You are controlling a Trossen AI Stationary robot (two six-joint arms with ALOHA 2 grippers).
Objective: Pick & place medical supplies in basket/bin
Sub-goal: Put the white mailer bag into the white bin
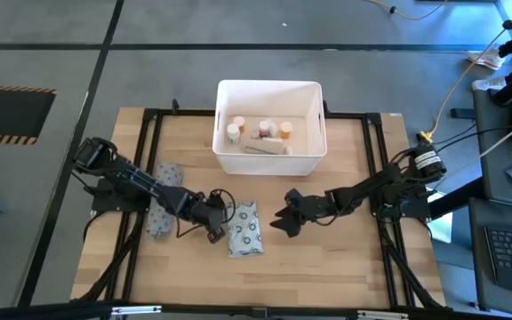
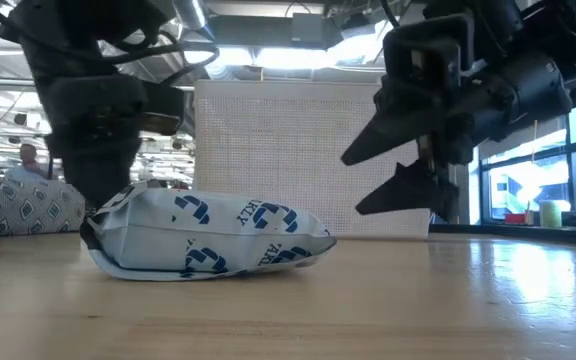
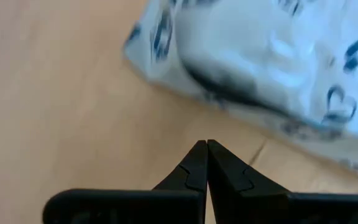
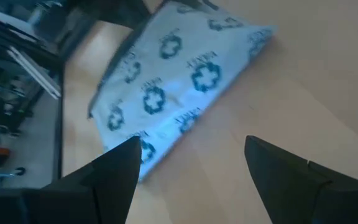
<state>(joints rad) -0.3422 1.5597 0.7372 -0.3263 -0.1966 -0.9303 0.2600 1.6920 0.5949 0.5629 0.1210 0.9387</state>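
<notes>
packet (image 1: 245,229): flat on bench (image 1: 327,267), in front of tub (image 1: 270,160)
handling: probably light, soft, crinkly; take a thin edge
left pincer (image 1: 212,233): closed, empty, touching packet
right pincer (image 1: 284,219): wide apart, just beside packet

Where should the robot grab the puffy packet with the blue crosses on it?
Probably by a long side edge. The packet lies flat on the table, puffy in the middle and thin at its sealed edges. The right hand is open beside it, so coming low from that side looks easiest. The left hand is shut.
</notes>
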